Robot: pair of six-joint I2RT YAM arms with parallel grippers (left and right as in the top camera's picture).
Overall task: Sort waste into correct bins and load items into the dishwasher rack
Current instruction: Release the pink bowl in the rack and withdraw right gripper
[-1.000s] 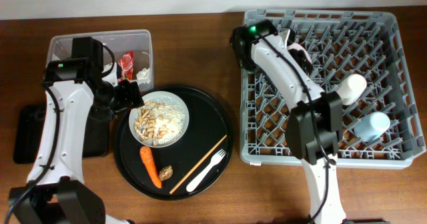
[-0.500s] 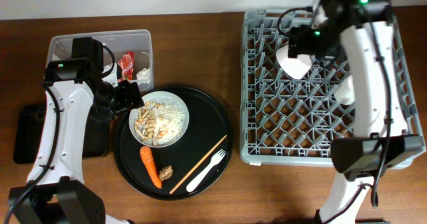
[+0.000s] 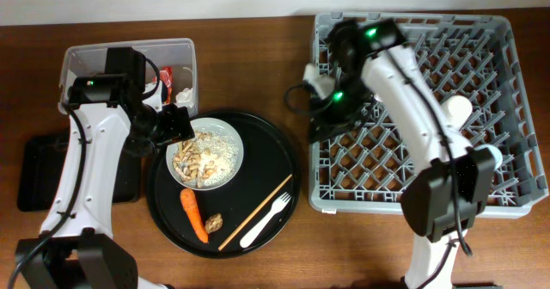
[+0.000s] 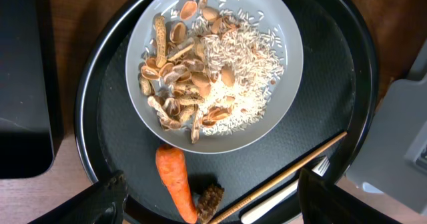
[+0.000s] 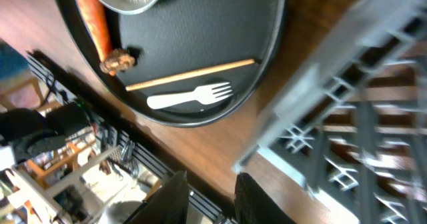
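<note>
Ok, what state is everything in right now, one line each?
Plate: heaped with scraps.
Tub: holds wrapper and wad.
Rack: holds white cup and blue cup.
Left gripper: open, empty.
Right gripper: open, empty.

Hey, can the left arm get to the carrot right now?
Probably yes. The left gripper hovers open by the plate, and the carrot lies uncovered on the round black tray; only the brown lump crowds it.

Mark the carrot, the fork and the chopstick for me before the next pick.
carrot (image 4: 175,183), left wrist view, middle of its body
fork (image 5: 189,97), right wrist view, handle near the prongs
chopstick (image 5: 190,76), right wrist view, midway along its length
</note>
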